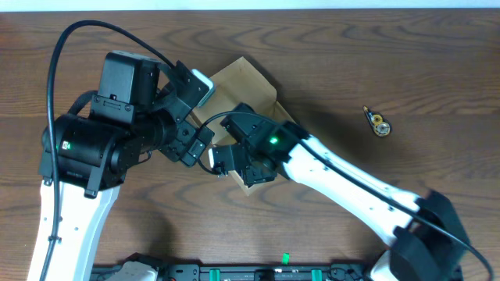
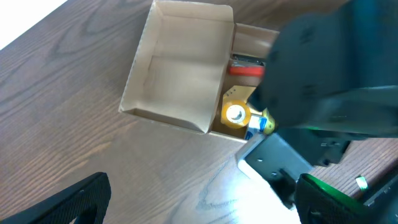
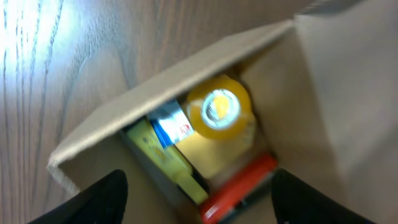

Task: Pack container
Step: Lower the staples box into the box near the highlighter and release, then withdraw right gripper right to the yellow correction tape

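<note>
The right pincer (image 3: 199, 202) hangs with its jaws spread wide and nothing between them, directly above the open container (image 3: 155, 93). Beneath it, inside the box, lie a yellow tape roll (image 3: 219, 107) and a red item (image 3: 242, 186). The left pincer (image 2: 199, 211) also stands open and empty, with the container just ahead of it.

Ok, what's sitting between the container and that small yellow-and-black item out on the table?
Nothing: in the overhead view, the wooden table between the container and the small yellow-and-black item is bare.
</note>
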